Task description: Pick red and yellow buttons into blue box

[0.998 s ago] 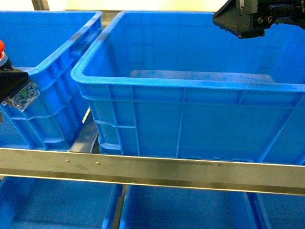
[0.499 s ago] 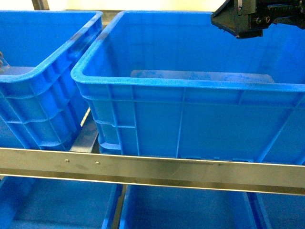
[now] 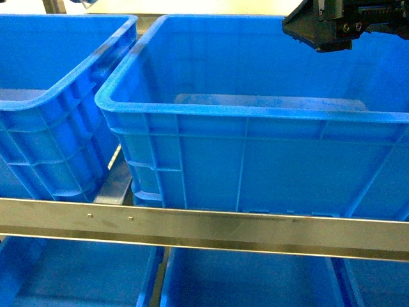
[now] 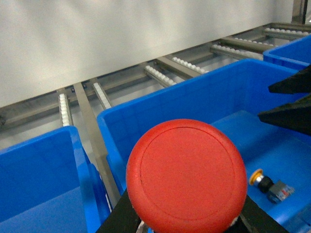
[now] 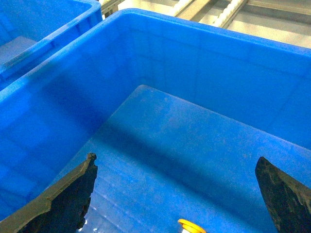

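The red button (image 4: 187,175) fills the lower middle of your left wrist view, cap facing the camera, clamped between the two dark fingers (image 4: 119,221) of the left gripper (image 4: 187,218), which close on it from either side just under the cap. It hangs above the rim of the blue box (image 3: 255,115), roughly over the near wall. The yellow button (image 4: 268,184) already lies on its side on the floor of that box, near the right edge of the left wrist view; in the right wrist view you catch only a sliver of its cap at the bottom edge. The right gripper (image 5: 177,194) hovers inside the top of the same box with its jaws spread wide and nothing between them; in the head view its dark body sits at the upper right. A second blue crate (image 3: 57,96) stands just beside the box on the left, and a metal rail (image 3: 204,227) crosses in front of both.
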### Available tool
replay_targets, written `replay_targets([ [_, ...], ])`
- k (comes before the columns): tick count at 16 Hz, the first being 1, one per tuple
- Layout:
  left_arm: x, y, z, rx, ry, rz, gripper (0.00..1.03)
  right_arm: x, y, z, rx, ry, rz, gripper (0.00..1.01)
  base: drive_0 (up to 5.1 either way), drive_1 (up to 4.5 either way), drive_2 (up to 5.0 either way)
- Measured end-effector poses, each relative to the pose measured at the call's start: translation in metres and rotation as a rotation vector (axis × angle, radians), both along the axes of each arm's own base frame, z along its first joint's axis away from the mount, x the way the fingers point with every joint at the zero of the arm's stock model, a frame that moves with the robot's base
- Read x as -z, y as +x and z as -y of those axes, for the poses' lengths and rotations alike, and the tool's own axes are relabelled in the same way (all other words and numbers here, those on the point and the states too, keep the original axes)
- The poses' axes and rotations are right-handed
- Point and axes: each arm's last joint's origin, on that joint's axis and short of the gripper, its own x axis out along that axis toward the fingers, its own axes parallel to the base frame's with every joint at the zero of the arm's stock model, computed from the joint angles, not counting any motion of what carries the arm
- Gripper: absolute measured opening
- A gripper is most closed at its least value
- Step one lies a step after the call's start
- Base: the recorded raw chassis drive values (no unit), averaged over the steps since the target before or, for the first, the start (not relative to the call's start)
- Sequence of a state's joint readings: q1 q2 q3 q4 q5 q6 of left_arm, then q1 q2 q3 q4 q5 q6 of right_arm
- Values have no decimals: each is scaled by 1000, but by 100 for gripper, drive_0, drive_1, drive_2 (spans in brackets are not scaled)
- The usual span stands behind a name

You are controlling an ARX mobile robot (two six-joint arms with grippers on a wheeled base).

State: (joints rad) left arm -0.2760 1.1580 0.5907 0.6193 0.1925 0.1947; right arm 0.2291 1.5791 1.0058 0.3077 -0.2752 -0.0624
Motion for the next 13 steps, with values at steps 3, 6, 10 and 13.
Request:
replay_targets([
  [3, 2, 13, 8, 19, -1, 1, 24, 0, 0, 0, 0, 0, 0, 98, 0, 0, 0],
  [6, 5, 20, 13, 28, 4, -16, 24, 0, 0, 0, 0, 0, 0, 98, 0, 0, 0],
  [10, 21, 50, 23, 45, 27, -98, 24, 0, 0, 0, 0, 0, 0, 98, 0, 0, 0],
  [13, 23, 61, 25, 40, 37, -110, 24, 0, 0, 0, 0, 0, 0, 98, 0, 0, 0],
])
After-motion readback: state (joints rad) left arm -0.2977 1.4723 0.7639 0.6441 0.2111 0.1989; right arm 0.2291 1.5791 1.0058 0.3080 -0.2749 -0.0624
